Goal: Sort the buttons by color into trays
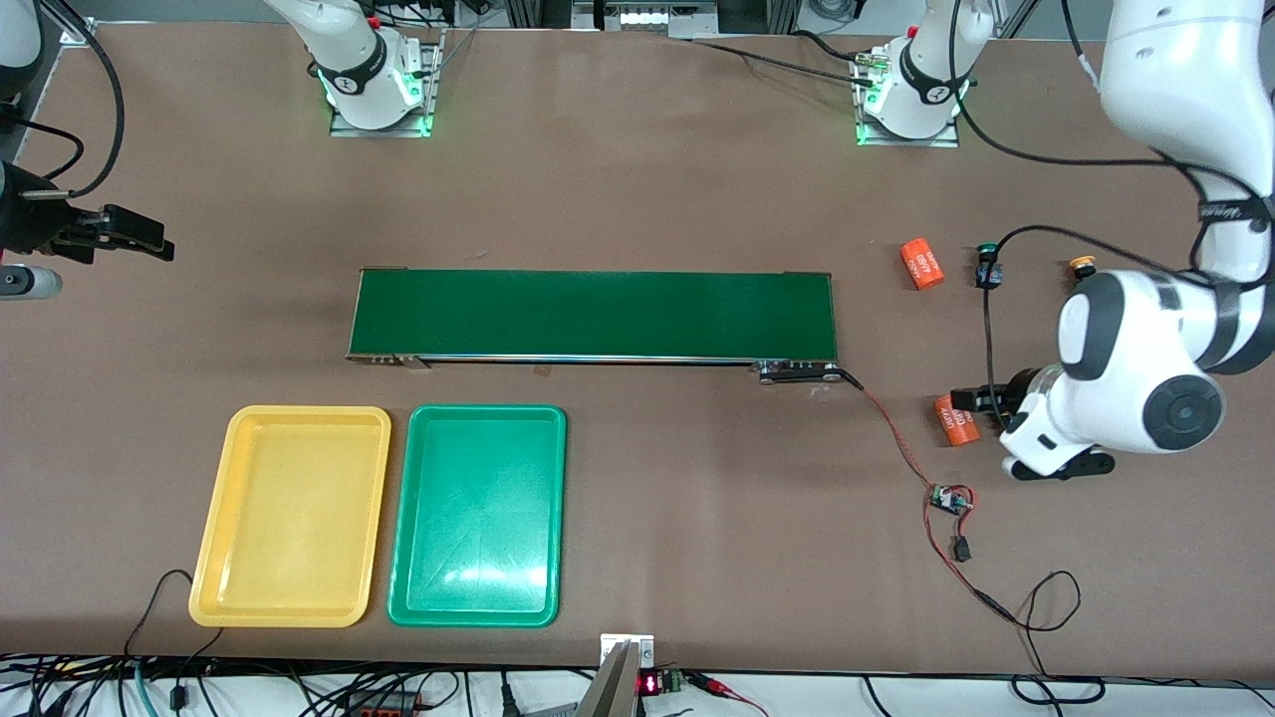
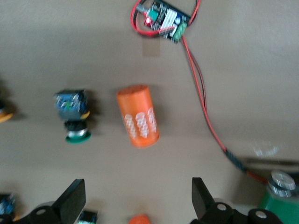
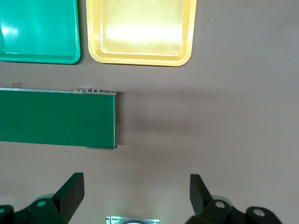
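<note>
Yellow tray [image 1: 291, 518] and green tray [image 1: 478, 516] lie bare; both claws spread; cylinder [image 2: 138, 115] print unreadable.

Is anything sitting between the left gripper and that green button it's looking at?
Nothing visible blocks it. The left gripper is open over the table, and the green button lies on bare table. An orange cylinder lies beside the button, apart from it, so it crowds one side only.

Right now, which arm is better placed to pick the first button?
Left. The left gripper hangs open over the table's end where the green button lies; the right gripper waits open past the conveyor belt.
</note>
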`<action>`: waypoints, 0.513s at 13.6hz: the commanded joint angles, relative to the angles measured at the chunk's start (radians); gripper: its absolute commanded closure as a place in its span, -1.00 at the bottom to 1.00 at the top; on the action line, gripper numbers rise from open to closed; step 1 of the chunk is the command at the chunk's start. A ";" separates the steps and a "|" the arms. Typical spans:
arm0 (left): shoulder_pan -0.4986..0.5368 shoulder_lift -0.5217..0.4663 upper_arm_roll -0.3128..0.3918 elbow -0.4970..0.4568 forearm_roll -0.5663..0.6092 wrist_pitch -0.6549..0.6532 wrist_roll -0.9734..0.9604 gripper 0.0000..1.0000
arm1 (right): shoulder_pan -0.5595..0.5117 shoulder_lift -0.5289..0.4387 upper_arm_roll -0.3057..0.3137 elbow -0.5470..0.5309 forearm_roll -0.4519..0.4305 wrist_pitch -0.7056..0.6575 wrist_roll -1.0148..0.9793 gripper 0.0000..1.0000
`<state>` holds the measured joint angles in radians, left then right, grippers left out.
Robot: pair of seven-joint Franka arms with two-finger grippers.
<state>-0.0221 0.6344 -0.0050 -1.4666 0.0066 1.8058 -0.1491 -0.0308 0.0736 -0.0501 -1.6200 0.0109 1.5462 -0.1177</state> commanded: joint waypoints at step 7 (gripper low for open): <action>0.030 0.080 -0.010 -0.085 -0.016 0.297 -0.015 -1.00 | -0.001 -0.009 0.004 -0.020 0.017 0.011 0.000 -1.00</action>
<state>-0.0042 0.7340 -0.0037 -1.4870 0.0035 2.0293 -0.1523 -0.0306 0.0741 -0.0492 -1.6254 0.0119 1.5463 -0.1177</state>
